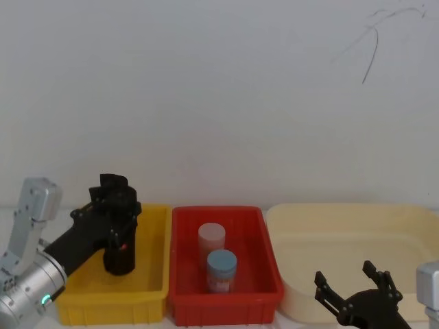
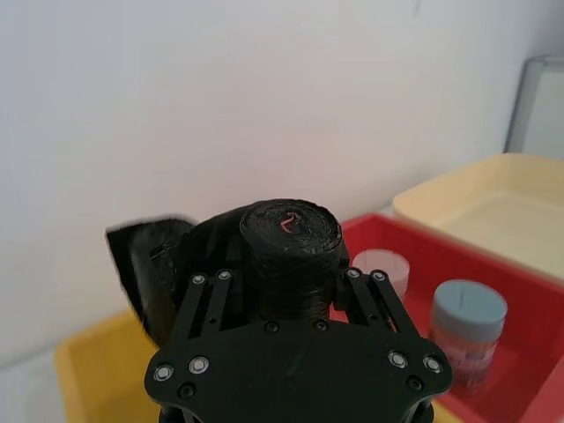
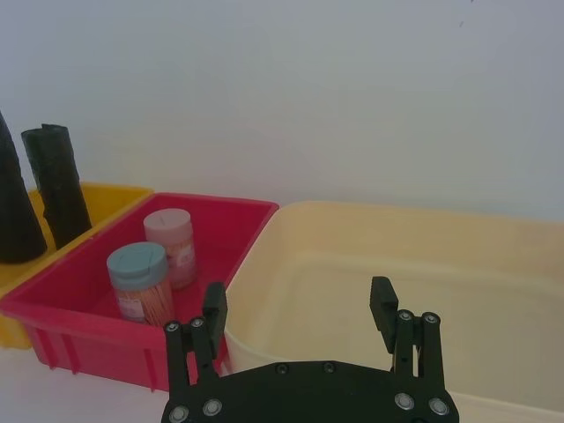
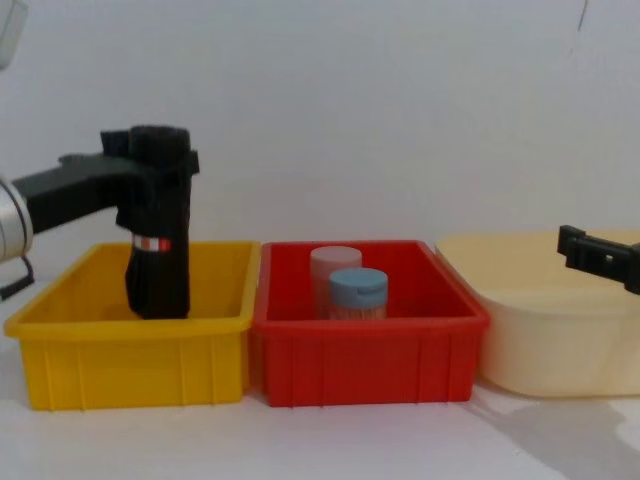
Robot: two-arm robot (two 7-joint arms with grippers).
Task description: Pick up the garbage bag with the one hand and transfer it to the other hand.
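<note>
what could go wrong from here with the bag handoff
1. The left gripper clamps the garbage bag near its top, with its base low in the yellow bin; it may swing or catch the wall.
2. The two jars in the red bin stand between it and the open right gripper; a low carry could knock them.

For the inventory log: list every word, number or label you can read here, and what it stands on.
No text can be read.
garbage bag: red-and-white band, print too small to read.
blue-lidded jar: label blurred, unreadable.
pink-lidded jar: label blurred, unreadable.
</note>
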